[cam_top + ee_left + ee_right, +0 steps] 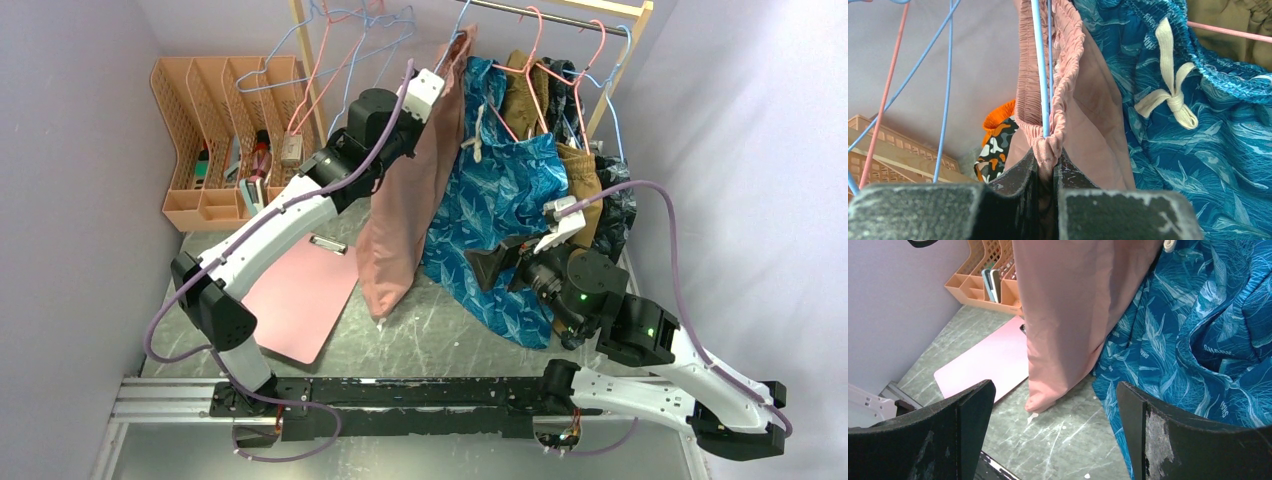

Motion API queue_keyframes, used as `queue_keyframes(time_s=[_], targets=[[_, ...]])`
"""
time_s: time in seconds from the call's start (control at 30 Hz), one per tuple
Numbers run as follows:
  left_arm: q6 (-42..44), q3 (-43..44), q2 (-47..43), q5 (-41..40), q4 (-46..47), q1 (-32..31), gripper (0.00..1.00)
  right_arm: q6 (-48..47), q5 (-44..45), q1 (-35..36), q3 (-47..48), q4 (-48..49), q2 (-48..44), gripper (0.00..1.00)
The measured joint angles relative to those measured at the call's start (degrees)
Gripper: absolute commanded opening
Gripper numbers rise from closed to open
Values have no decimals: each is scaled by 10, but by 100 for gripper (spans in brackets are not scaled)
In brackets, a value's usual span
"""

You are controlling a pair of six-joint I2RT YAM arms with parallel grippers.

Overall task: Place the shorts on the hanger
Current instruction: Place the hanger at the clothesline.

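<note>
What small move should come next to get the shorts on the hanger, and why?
Probably ease the left gripper open: it pinches the shorts at the waistband, where the hanger wire already runs inside the gathered fold. The right gripper hangs open and empty below, free to steady the cloth.

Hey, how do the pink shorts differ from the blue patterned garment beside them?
The pink shorts are plain; the blue garment carries a leafy print. The left pincer pinches the pink shorts' waistband; nothing grips the blue garment. The pink shorts hang narrow, the blue garment spreads wider. Both have gathered waistbands.
</note>
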Motion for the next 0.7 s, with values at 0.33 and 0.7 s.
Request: queue_keyframes(time_s=[0.33,0.7], targets=[[-20,4,1,43,-16,-6,7,1,2,0,0,-2,8,95],[-52,18,0,116,-41,-38,37,1,16,0,33,-10,35,95]])
